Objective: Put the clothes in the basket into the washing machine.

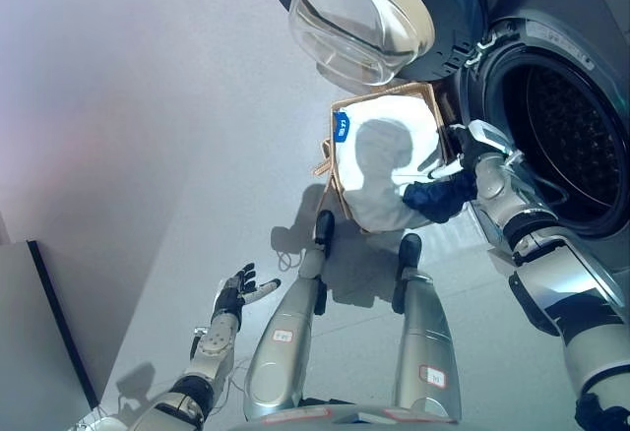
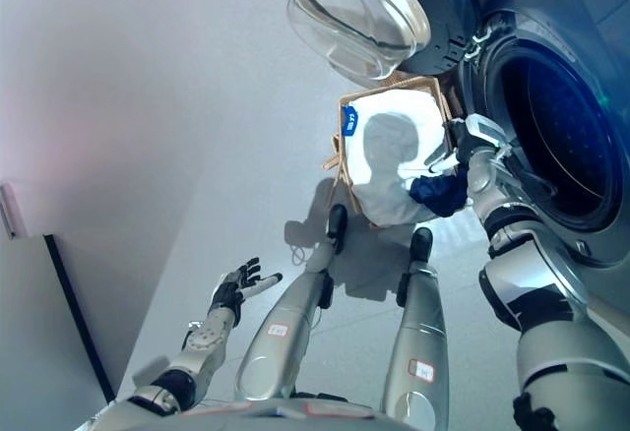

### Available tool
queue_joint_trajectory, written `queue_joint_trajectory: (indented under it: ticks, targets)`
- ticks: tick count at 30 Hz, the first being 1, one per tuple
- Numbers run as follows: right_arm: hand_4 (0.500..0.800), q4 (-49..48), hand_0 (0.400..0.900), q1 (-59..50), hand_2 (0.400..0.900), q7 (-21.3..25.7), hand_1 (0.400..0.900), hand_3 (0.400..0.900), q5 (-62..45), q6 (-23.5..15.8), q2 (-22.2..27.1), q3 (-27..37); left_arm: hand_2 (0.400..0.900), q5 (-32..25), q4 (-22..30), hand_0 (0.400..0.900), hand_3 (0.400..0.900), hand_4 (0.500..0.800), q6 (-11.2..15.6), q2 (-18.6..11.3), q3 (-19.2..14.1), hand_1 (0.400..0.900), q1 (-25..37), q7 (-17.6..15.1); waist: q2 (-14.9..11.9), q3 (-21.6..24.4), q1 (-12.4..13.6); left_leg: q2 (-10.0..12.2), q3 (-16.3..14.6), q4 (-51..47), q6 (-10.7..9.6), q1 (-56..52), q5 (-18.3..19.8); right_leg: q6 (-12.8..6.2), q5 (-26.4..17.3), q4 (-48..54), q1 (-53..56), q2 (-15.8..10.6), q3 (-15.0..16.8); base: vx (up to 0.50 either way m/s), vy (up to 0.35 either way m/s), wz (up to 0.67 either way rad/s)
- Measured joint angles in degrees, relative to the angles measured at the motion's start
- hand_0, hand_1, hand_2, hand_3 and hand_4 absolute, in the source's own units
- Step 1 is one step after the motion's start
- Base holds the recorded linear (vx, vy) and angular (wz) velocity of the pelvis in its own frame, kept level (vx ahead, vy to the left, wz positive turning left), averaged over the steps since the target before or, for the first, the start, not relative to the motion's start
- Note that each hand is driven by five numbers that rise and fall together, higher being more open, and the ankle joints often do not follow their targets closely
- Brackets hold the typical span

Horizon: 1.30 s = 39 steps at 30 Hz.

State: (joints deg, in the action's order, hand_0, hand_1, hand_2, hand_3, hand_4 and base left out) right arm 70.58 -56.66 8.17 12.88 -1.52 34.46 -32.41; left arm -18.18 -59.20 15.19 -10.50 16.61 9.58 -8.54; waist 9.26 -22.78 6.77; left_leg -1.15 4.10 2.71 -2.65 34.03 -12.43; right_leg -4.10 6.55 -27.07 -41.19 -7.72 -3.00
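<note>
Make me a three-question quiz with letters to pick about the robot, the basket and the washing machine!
1. Where is the basket?
A) on the floor by the washing machine
B) on top of it
C) inside the drum

2. What colour is the cloth at the right hand?
A) red
B) dark blue
C) yellow

3. How is the washer door?
A) shut
B) missing
C) swung open

Answers: 1 A, it stands below the open door; 2 B, a dark blue bundle hangs by that hand; 3 C, the drum shows behind the opened glass door.
</note>
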Motion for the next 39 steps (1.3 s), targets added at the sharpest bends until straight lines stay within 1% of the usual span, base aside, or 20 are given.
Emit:
queue_joint_trajectory:
  ticks: [2, 5, 9, 12, 14, 18, 19, 22, 26, 28, 31, 33, 35, 37, 39]
  targets:
    - [0.8, -0.62, 0.9, -0.9, 0.9, -1.07, 0.9, 0.9, -0.53, 0.07, 0.27, -0.16, 0.9, -0.49, 0.05, 0.9, 0.9, 0.8, 0.06, 0.04, -0.01, 0.9, 0.86, 0.35, 0.02, -0.01, -0.09, 0.02, 0.01, -0.09, 0.0, 1.2, -0.42, 0.1, -0.09, -0.42, -1.42, -0.02, 0.09, -0.06, 0.011, -0.07]
    - [0.8, -1.53, 0.9, -1.6, 0.9, -1.13, 0.9, 0.9, -0.53, 0.21, 0.57, -0.39, 0.9, -1.94, 0.2, 0.9, 0.9, 0.8, 0.11, 0.07, 0.06, 0.9, 1.66, 0.47, 0.0, -0.06, -0.41, 0.05, -0.64, -0.14, 0.04, 2.49, -0.77, 0.1, -0.1, -1.08, -3.37, -0.09, 0.68, -0.05, 0.014, -0.06]
    - [0.8, -1.75, 0.9, -1.25, 0.9, -0.89, 0.9, 0.9, -0.51, 0.28, 0.43, -0.54, 0.9, -3.32, 0.47, 0.9, 0.9, 0.8, 0.45, 0.66, 0.03, 0.9, 2.22, 0.78, 0.81, -1.57, -0.97, -0.01, -1.01, -0.21, 0.09, 2.76, -0.86, 0.19, -0.18, -1.19, -3.84, -0.09, 0.93, -0.04, 0.017, -0.03]
    - [0.8, 0.44, 0.9, -1.37, 0.9, -0.99, 0.9, 0.9, -0.51, 0.46, 0.08, -0.68, 0.9, -4.37, 0.43, 0.9, 0.9, 0.8, 1.16, 0.78, 0.02, 0.9, 2.27, 1.18, 1.08, -2.05, -0.8, -0.04, -1.33, -0.17, 0.03, 3.29, -0.9, 0.2, -0.16, -2.0, -4.98, -0.15, 1.35, -0.03, 0.025, -0.04]
    - [0.8, 1.57, 0.9, -1.58, 0.9, -0.97, 0.9, 0.9, -0.51, 0.49, 0.13, -0.69, 0.9, -4.4, 0.34, 0.9, 0.9, 0.8, 1.21, 0.8, -0.03, 0.9, 2.3, 1.23, 1.53, -2.33, -0.75, -0.06, -1.38, -0.12, -0.03, 3.66, -1.02, 0.2, -0.18, -2.43, -5.51, -0.08, 1.53, -0.03, 0.005, -0.03]
    - [0.8, 3.74, 0.9, -2.15, 0.9, -1.06, 0.9, 0.9, -0.51, 0.34, 0.06, -1.12, 0.9, -4.43, -0.18, 0.9, 0.9, 0.8, 1.25, 0.83, -0.08, 0.9, 2.43, 1.33, 1.62, -2.36, -0.73, -0.05, -1.7, 0.07, -0.03, 3.53, -1.02, 0.2, -0.17, -2.99, -5.78, -0.07, 2.03, 0.0, 0.0, 0.0]
    - [0.8, 5.74, 0.9, -2.36, 0.9, -0.89, 0.9, 0.9, -0.5, -0.09, -0.08, -0.91, 0.9, -4.39, -0.18, 0.9, 0.9, 0.8, 1.27, 0.84, -0.08, 0.9, 2.47, 1.5, 1.66, -2.34, -0.31, -0.03, -2.03, 0.2, -0.05, 3.33, -1.05, 0.21, -0.17, -3.1, -5.63, -0.07, 2.12, 0.0, 0.0, 0.0]
    - [0.8, 10.16, 0.9, -2.33, 0.9, -1.07, 0.9, 0.9, -0.47, 0.23, -1.26, 0.43, 0.9, -4.35, -0.2, 0.9, 0.9, 0.8, 1.23, 0.84, -0.15, 0.9, 2.51, 1.56, 1.75, -2.28, 0.31, -0.02, -2.16, 0.63, -0.05, 2.17, -1.04, 0.22, -0.17, -3.19, -4.54, -0.11, 2.26, -0.02, 0.002, -0.02]
    - [0.8, 11.38, 0.9, -2.3, 0.9, -1.14, 0.9, 0.9, -0.48, 0.24, -1.95, 0.69, 0.9, -4.24, -0.11, 0.9, 0.9, 0.8, 1.26, 0.84, -0.09, 0.9, 2.6, 1.59, 2.03, -2.09, 0.67, -0.14, -2.41, 0.92, 0.08, 1.77, -1.08, 0.32, -0.23, -4.08, -4.74, -0.27, 2.81, -0.08, -0.018, 0.0]
    - [0.8, 11.33, 0.9, -2.63, 0.9, -1.05, 0.9, 0.9, -0.48, 0.24, -1.81, 0.63, 0.9, -4.24, -0.1, 0.9, 0.9, 0.8, 1.26, 0.84, -0.08, 0.9, 2.72, 1.6, 2.58, -1.71, 0.89, -0.1, -2.37, 0.99, -0.25, 2.69, -1.03, 0.54, -0.06, -4.59, -5.78, -0.27, 2.82, -0.08, 0.008, -0.04]
    - [0.8, 11.34, 0.9, -3.39, 0.9, -0.6, 0.9, 0.9, -0.49, 0.13, -1.58, 0.62, 0.9, -4.26, -0.1, 0.9, 0.9, 0.8, 1.31, 0.94, 0.8, 0.9, 2.68, 1.64, 3.56, -1.04, 1.04, -0.04, -2.7, 1.0, -0.37, 5.06, -1.13, 1.16, -0.48, -4.97, -8.71, -0.31, 3.01, -0.08, 0.018, -0.13]
    - [0.8, 11.21, 0.9, -5.11, 0.9, -0.23, 0.9, 0.9, -0.51, 0.04, -1.5, 0.48, 0.9, -4.34, -0.12, 0.9, 0.9, 0.8, 1.23, 1.02, 1.15, 0.9, 2.68, 1.64, 3.97, -1.1, 1.25, -0.09, -3.29, 1.22, -0.54, 7.47, -1.71, 1.0, -1.36, -5.21, -11.55, 0.22, 3.94, -0.03, 0.02, -0.11]
    - [0.8, 12.19, 0.9, -5.32, 0.9, 0.29, 0.9, 0.9, -0.51, -0.34, -0.51, 0.46, 0.9, -4.36, -0.07, 0.9, 0.9, 0.8, 1.36, 1.81, 1.16, 0.9, 2.83, 1.65, 4.96, -1.5, 1.51, -0.09, -3.67, 1.05, -0.43, 8.44, -2.01, 0.63, -1.6, -5.7, -12.99, 0.22, 4.19, 0.01, 0.008, 0.06]
    - [0.8, 13.26, 0.9, -5.5, 0.9, 0.67, 0.9, 0.9, -0.5, -1.05, 0.59, 0.54, 0.9, -4.37, -0.09, 0.9, 0.9, 0.8, 1.42, 2.92, 1.42, 0.9, 2.91, 1.63, 5.97, -1.87, 1.67, -0.35, -3.68, 0.93, -0.3, 8.27, -2.39, 0.74, -1.62, -6.15, -13.05, 0.09, 4.25, -0.03, 0.009, 0.12]
    - [0.8, 14.95, 0.9, -6.59, 0.9, 0.61, 0.9, 0.9, -0.46, -1.25, 0.98, 0.51, 0.9, -4.32, 0.05, 0.9, 0.9, 0.8, 1.42, 3.38, 1.71, 0.9, 2.87, 1.68, 6.36, -1.9, 2.02, -0.52, -3.66, 0.92, -0.42, 8.29, -2.54, 0.86, -1.25, -7.11, -13.46, -0.12, 4.22, -0.04, 0.016, 0.18]
